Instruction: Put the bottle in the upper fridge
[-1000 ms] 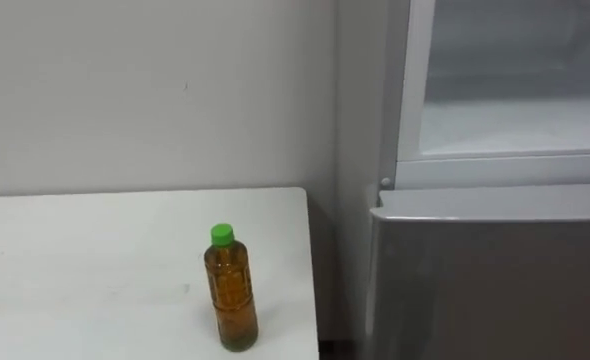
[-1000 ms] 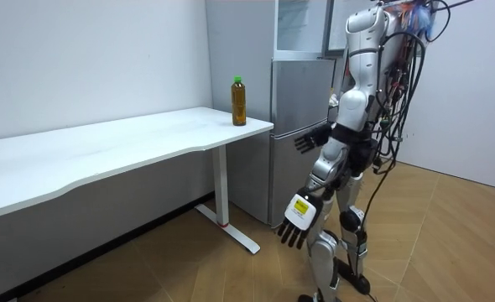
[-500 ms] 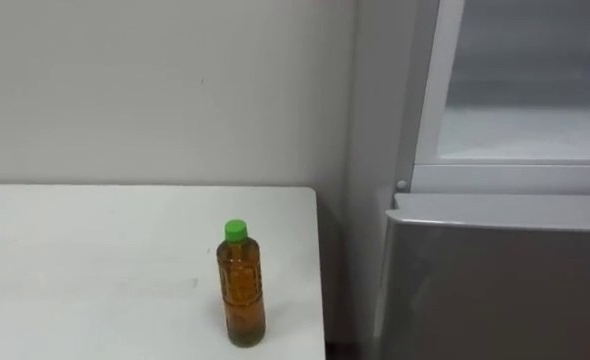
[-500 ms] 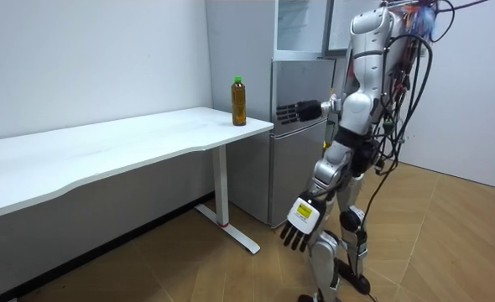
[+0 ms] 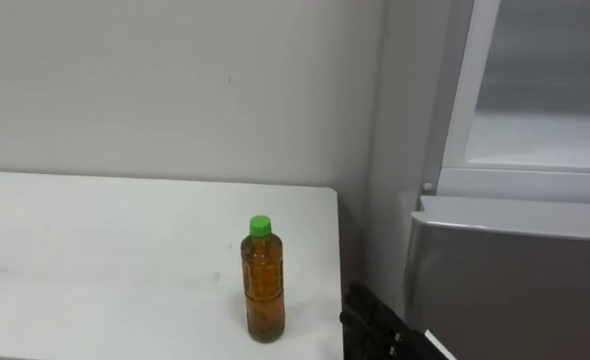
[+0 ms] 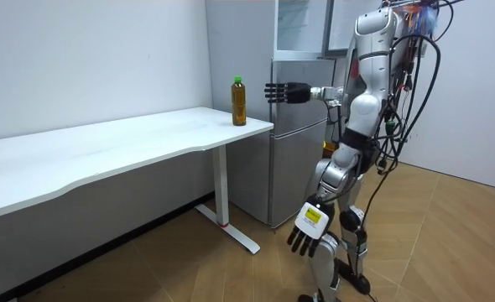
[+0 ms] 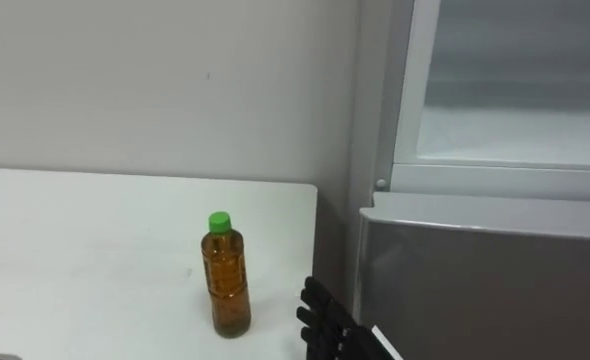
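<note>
- Amber-filled clear plastic bottle with a round green cap: stands upright on the table, close to its right-hand edge, touched by neither hand.
- Flat white table top: ends in a straight edge just right of the bottle; leaves a narrow dark gap between that edge and the fridge; spreads wide and bare to the bottle's left.
- Black right hand: shows low in the eye views, in front of that gap, right of the bottle and apart from it; fingers straight and open, holding nothing. In the room view, held out level at about the bottle's height, pointing toward it, with free air between.
- Black left hand: hangs low beside the leg in the room view, fingers loose and open, empty.
- Smooth grey metal lower fridge door: flat front, square top edge, standing just right of the table's end.
- Upper fridge compartment with a white frame: sits directly above the grey door, pale inside; cannot tell whether seen through glass or an open front.
- Plain pale wall: runs unbroken behind the table to the fridge's side.
- Wooden herringbone floor: lies open around the robot, which stands upright facing the fridge and the table's end.
</note>
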You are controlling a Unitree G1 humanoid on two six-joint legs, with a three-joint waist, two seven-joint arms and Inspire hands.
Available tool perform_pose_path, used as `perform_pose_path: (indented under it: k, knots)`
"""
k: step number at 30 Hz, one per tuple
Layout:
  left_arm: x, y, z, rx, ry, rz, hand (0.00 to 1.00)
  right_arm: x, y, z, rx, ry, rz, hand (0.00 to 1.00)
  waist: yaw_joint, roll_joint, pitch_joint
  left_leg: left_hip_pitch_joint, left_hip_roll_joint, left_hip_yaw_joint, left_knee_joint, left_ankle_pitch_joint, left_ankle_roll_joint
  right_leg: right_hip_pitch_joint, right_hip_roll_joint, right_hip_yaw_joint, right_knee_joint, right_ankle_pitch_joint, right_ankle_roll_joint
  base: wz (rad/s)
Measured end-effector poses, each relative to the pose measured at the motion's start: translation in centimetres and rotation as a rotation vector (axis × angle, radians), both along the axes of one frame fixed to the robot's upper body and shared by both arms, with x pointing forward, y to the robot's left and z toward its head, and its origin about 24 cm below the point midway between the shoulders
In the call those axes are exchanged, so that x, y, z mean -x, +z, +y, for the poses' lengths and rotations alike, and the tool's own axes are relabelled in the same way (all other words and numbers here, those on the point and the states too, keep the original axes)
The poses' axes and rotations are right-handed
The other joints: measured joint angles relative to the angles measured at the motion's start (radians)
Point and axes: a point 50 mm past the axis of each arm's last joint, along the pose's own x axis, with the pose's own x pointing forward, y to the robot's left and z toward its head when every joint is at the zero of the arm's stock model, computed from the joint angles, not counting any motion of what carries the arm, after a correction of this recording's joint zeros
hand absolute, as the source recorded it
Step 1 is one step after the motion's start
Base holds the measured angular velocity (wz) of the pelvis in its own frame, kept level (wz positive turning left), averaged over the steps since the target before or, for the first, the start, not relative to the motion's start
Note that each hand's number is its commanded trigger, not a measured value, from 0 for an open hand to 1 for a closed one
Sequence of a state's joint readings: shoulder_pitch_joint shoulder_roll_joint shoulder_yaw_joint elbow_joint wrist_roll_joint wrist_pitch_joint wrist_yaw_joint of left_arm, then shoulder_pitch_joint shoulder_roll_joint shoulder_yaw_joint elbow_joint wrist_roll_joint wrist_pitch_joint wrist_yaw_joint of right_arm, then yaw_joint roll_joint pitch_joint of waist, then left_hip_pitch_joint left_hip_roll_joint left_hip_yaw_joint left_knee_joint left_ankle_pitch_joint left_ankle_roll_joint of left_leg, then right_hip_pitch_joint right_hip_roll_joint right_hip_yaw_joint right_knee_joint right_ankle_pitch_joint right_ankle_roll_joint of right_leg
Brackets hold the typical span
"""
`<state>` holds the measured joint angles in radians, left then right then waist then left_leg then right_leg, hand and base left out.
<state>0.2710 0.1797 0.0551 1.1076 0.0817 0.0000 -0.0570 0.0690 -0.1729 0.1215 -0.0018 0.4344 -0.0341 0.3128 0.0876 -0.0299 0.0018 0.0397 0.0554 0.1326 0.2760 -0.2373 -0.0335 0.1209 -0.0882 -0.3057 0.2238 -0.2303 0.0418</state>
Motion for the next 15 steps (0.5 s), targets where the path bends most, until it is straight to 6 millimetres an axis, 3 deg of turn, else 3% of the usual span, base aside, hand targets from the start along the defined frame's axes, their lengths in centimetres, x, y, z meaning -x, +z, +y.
perform_pose_path:
  k: [5, 8, 15]
  knots:
    - [0.6, 0.0, 0.1, -0.004, -0.001, 0.020, 0.00, -0.9, 1.0, 0.0, 0.001, -0.020, -0.040, 0.00, 0.000, -0.021, 0.0062, -0.003, 0.000, -0.004, 0.002, 0.000, 0.000, 0.007, -0.001, -0.006, 0.000, 0.000, 0.000, 0.03]
    - [0.8, 0.0, 0.0, -0.003, -0.021, 0.035, 0.00, -1.2, 1.5, -0.4, -0.018, -0.051, -0.052, 0.00, -0.001, -0.031, 0.0033, -0.011, 0.000, -0.011, 0.015, 0.000, 0.000, 0.008, -0.001, -0.013, 0.000, 0.000, 0.000, 0.06]
    - [0.7, -0.1, -0.1, 0.000, -0.038, 0.044, 0.00, -1.3, 1.6, -1.0, -0.032, -0.104, -0.047, 0.00, -0.001, -0.012, 0.0075, -0.011, 0.000, -0.029, 0.013, -0.001, 0.000, 0.022, 0.001, -0.031, 0.000, 0.001, -0.002, 0.08]
